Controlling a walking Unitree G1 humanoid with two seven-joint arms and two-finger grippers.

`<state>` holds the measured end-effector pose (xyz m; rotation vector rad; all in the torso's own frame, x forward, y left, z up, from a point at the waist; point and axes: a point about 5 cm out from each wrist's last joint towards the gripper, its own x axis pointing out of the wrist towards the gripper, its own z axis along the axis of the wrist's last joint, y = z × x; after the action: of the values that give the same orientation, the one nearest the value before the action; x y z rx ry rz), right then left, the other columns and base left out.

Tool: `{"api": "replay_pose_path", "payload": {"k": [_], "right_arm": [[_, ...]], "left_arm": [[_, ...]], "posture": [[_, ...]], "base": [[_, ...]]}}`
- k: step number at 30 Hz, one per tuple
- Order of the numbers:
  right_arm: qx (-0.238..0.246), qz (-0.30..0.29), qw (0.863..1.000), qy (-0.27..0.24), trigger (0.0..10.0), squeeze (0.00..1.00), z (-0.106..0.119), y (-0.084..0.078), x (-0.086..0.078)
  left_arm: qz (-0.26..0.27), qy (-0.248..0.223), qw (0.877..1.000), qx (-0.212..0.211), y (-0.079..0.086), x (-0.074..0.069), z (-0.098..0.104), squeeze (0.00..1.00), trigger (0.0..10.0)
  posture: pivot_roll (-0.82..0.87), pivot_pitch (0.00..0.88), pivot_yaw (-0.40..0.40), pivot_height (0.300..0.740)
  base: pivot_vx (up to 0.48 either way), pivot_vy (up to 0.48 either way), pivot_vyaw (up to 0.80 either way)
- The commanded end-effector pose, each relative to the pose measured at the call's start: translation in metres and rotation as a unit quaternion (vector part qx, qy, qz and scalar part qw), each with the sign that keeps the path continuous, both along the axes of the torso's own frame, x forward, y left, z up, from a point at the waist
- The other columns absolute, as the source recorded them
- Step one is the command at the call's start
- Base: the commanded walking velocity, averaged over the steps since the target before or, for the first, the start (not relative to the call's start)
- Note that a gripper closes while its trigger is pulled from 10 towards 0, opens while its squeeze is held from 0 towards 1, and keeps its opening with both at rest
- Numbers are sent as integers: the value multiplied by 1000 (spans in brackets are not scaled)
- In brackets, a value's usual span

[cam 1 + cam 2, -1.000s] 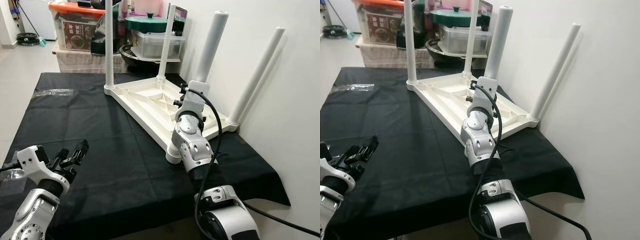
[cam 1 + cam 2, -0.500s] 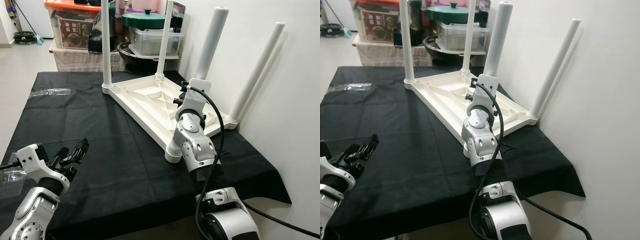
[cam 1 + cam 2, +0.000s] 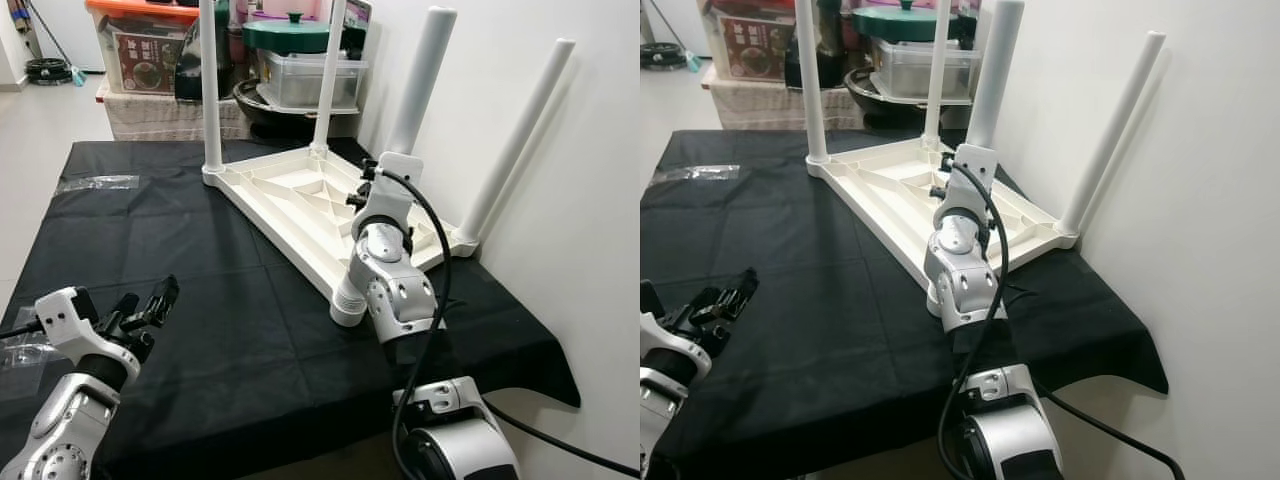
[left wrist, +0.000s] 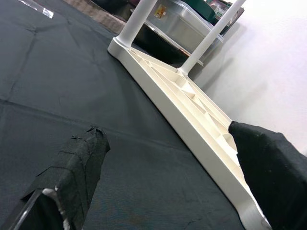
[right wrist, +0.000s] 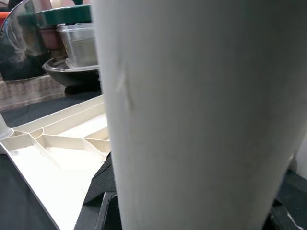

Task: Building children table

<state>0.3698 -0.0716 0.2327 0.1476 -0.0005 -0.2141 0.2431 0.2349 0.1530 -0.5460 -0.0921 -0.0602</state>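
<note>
A white children's table [image 3: 290, 200] lies upside down flat on a black cloth [image 3: 200, 270]. Three thin legs stand in its far-left [image 3: 210, 90], far [image 3: 328, 75] and right [image 3: 512, 140] corners. My right gripper [image 3: 370, 190] is shut on a thicker-looking white leg [image 3: 420, 80] that rises over the table's underside. This leg [image 5: 192, 115] is pressed close between the black fingers [image 5: 103, 184] in the right wrist view. Its lower end shows at the table's near corner, just left of my arm. The left gripper [image 3: 150, 305] hovers open and holding nothing over the cloth at the front left, fingers [image 4: 79, 165] pointing toward the table.
A white wall [image 3: 600, 250] runs close along the right side. Storage boxes [image 3: 150, 55] and pots [image 3: 295, 35] crowd the space behind the cloth. A clear plastic bag [image 3: 95, 183] lies at the cloth's far left; another piece [image 3: 20, 350] sits beside my left arm.
The camera has shifted a little. The right gripper stays on the leg and the left gripper keeps its place.
</note>
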Motion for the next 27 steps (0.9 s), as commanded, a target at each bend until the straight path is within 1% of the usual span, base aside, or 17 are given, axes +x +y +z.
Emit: {"api": "replay_pose_path", "payload": {"k": [1, 7, 8, 10, 11, 18, 20, 21, 22, 23, 24, 26, 27], "right_arm": [[32, 18, 998, 58, 10000, 0, -27, 13, -7], [33, 19, 998, 56, 10000, 0, -26, 11, -8], [34, 19, 998, 53, 10000, 910, -25, 11, -9], [36, 20, 998, 50, 10000, 910, -23, 10, -9], [37, 20, 998, 47, 10000, 1000, -22, 9, -10], [42, 24, 998, 33, 10000, 1000, -16, 8, -10], [41, 31, 999, 9, 10000, 1000, -6, 6, -12], [41, 31, 999, 9, 10000, 1000, -6, 6, -12], [40, 36, 999, -6, 10000, 1000, 2, 3, -12], [40, 36, 999, -6, 10000, 1000, 2, 3, -12], [34, 47, 998, -32, 10000, 1000, 16, -4, -11], [34, 47, 998, -32, 10000, 1000, 16, -4, -11], [29, 54, 997, -41, 10000, 1000, 20, -8, -11]], "left_arm": [[-5, 2, 1000, 5, -2, 1, -1, 0, 10000], [-7, 2, 1000, 4, -2, 2, -2, 0, 10000], [-7, 2, 1000, 4, -2, 2, -2, 0, 10000], [-8, 2, 1000, 4, -3, 2, -2, 0, 10000], [-8, 3, 1000, 5, -3, 2, -2, 0, 10000], [-9, 3, 1000, 5, -3, 2, -2, 0, 10000], [-10, 3, 1000, 6, -3, 2, -2, 0, 10000], [-10, 3, 1000, 6, -3, 2, -2, 0, 10000], [-10, 3, 1000, 6, -3, 2, -2, 0, 10000], [-10, 3, 1000, 6, -3, 2, -2, 0, 10000], [-10, 3, 1000, 6, -3, 2, -2, 0, 10000], [-10, 3, 1000, 6, -3, 2, -2, 0, 10000], [-11, 4, 1000, 6, -3, 2, -2, 0, 10000]], "posture": [[4, 0, -105, 740], [2, 0, -103, 740], [1, 0, -101, 740], [1, 0, -101, 740], [0, 0, -100, 740], [0, 0, -98, 740], [-1, 0, -96, 740], [-1, 0, -96, 740], [-1, 0, -96, 740], [-1, 0, -96, 740], [-6, 0, -91, 740], [-6, 0, -91, 740], [-8, 0, -90, 740]], "base": [[0, 0, 0], [0, 0, 0], [0, 0, 0], [0, 0, 0], [0, 0, 0], [0, 0, 0], [0, 0, 0], [0, 0, 0], [0, 0, 0], [0, 0, 0], [0, 0, 0], [0, 0, 0], [0, 0, 0]]}}
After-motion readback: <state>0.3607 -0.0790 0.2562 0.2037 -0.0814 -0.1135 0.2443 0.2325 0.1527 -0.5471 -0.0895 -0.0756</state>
